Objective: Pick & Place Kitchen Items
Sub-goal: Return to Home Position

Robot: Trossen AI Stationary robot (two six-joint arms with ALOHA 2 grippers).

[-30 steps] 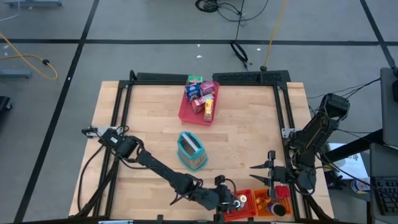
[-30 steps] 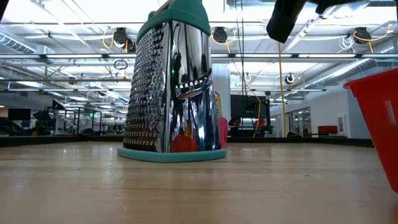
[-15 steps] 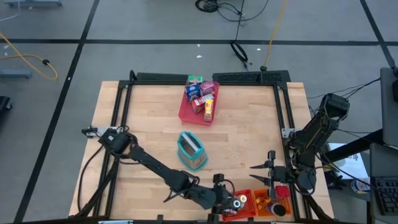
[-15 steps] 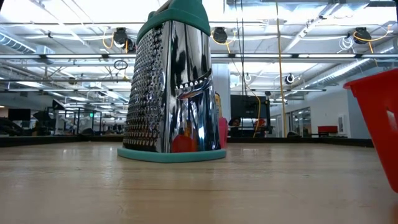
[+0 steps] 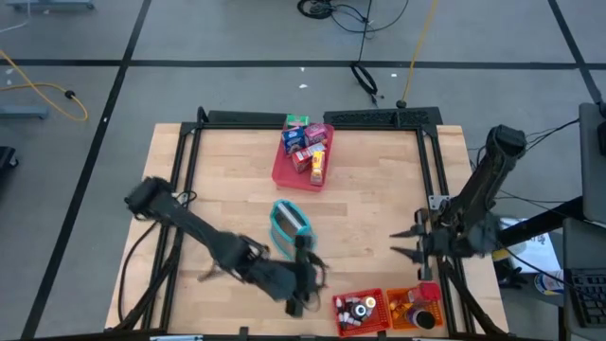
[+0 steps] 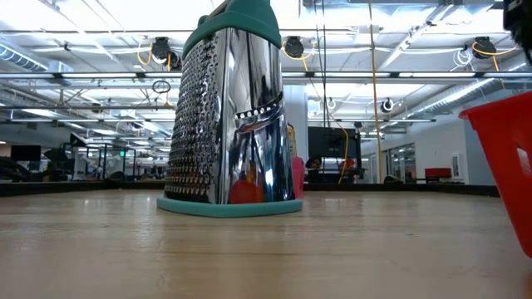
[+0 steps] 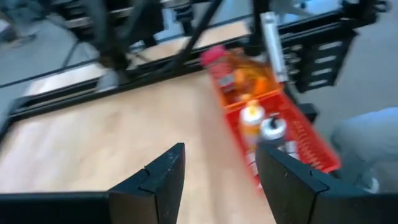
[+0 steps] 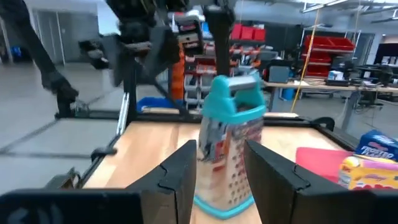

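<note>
Hovering over the near half of the table [image 5: 227, 180], the left gripper [image 7: 217, 158] carries nothing: fingers spread apart, only bare wood between them. It sits between the teal-handled grater [image 5: 290, 230] and the red bin [image 5: 375, 324], and its wrist camera looks straight at that bin, where small bottles [image 7: 261, 121] stand. Across the way, the right gripper [image 5: 405, 242] hangs by the table's right edge, fingers parted too, empty, aimed at the grater.

Why so idle? By my read the sorting is about done, since no loose grocery shows on the open boards. The packets [image 5: 305, 150] are bunched in the pink tray [image 5: 284, 172] at the far side, and the orange bin [image 5: 393, 317] beside the red one holds more pieces, too small to name. Open, empty fingers clear of the bins suit arms bound for their rest pose. One caution: the left arm is close to the grater, and a careless swing could topple it.
</note>
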